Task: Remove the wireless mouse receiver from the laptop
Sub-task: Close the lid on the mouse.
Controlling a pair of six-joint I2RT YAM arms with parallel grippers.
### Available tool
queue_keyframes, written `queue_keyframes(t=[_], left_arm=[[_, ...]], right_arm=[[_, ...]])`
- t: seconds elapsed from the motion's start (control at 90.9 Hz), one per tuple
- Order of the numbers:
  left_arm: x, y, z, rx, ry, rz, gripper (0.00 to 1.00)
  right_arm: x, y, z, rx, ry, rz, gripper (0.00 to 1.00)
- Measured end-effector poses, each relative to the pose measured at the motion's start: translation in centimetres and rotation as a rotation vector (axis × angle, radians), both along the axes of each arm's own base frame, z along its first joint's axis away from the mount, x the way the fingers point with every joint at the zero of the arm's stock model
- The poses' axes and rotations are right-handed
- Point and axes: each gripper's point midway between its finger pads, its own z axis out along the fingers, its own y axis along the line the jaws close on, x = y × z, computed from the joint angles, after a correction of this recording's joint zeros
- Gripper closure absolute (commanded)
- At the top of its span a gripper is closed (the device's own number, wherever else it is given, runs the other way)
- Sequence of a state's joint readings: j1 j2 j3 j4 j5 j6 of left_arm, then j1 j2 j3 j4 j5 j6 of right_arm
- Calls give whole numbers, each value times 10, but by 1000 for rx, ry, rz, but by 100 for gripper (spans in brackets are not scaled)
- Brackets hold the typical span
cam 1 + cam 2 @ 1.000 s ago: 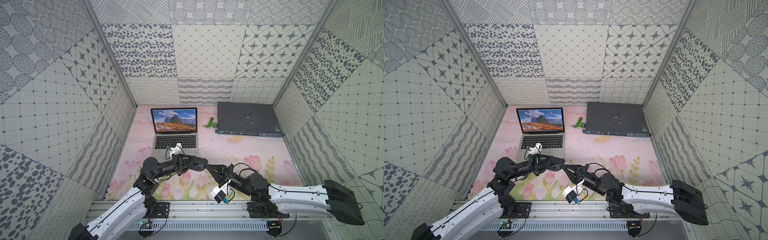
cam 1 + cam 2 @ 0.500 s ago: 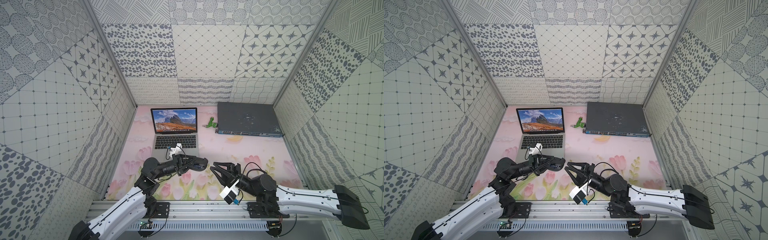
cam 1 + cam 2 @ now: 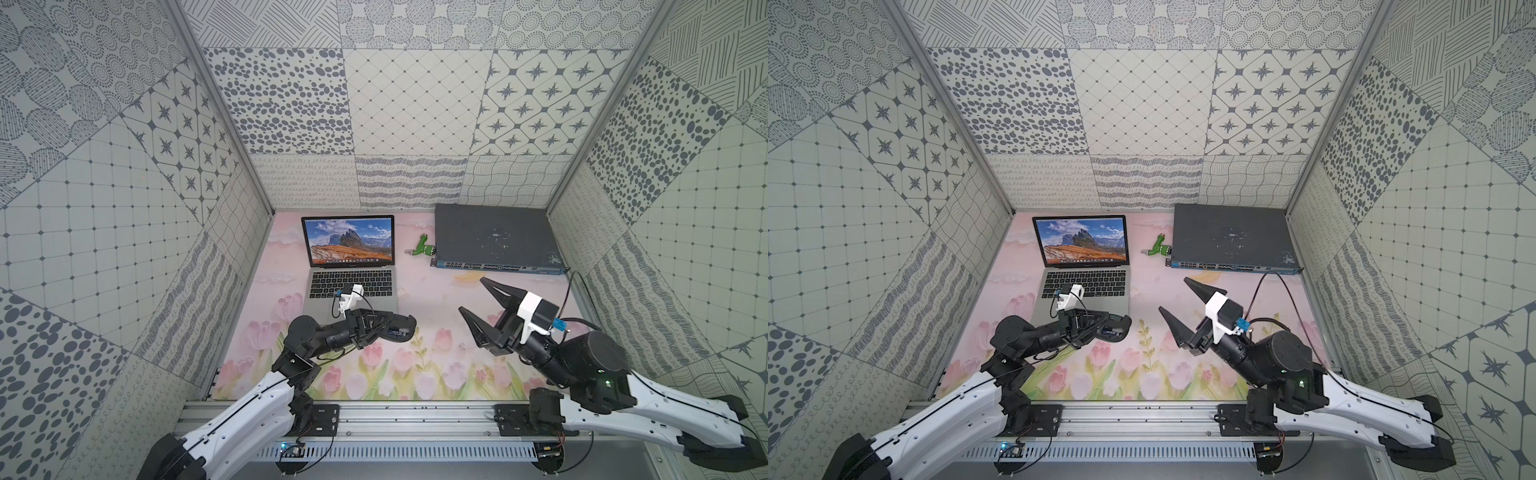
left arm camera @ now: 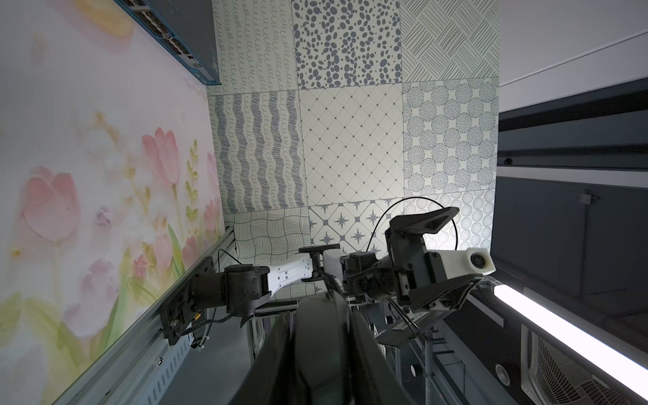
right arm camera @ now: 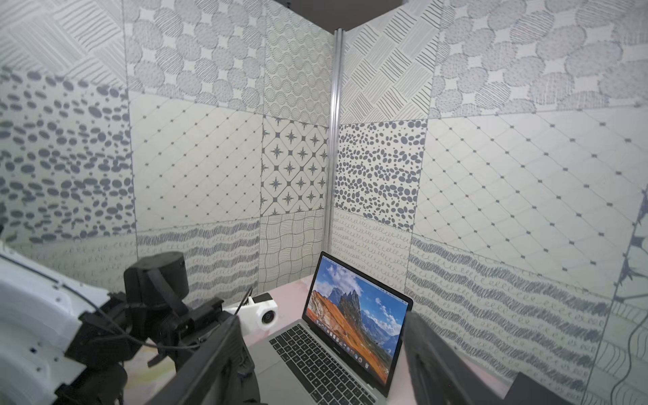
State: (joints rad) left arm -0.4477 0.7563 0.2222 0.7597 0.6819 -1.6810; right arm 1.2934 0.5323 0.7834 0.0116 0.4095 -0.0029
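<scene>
Clamping the mouse (image 3: 409,327) just beside the laptop (image 3: 324,286), your left gripper (image 3: 386,326) is closed; your right gripper (image 3: 471,295) gapes wide nearby; receiver too small to see.

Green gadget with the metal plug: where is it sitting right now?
In both top views the green gadget lies on the flowered mat near the back wall, between the laptop and the grey box, close to the box's front corner.
</scene>
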Motion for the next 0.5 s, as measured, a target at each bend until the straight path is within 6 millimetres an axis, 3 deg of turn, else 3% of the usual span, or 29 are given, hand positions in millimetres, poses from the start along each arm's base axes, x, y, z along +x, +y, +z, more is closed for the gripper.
queue_keyframes(t=[0.11,0.341,0.495], left_arm=[[0,1,-2,17,-41,9,87],[-2,4,-8,54,-128,34,87],[-1,7,-23,85,-138,58,87]], right_arm=[[1,-1,-12,67,256,49,26],[-2,28,-79,89,751,94,26],[-9,43,-106,110,966,109,26]])
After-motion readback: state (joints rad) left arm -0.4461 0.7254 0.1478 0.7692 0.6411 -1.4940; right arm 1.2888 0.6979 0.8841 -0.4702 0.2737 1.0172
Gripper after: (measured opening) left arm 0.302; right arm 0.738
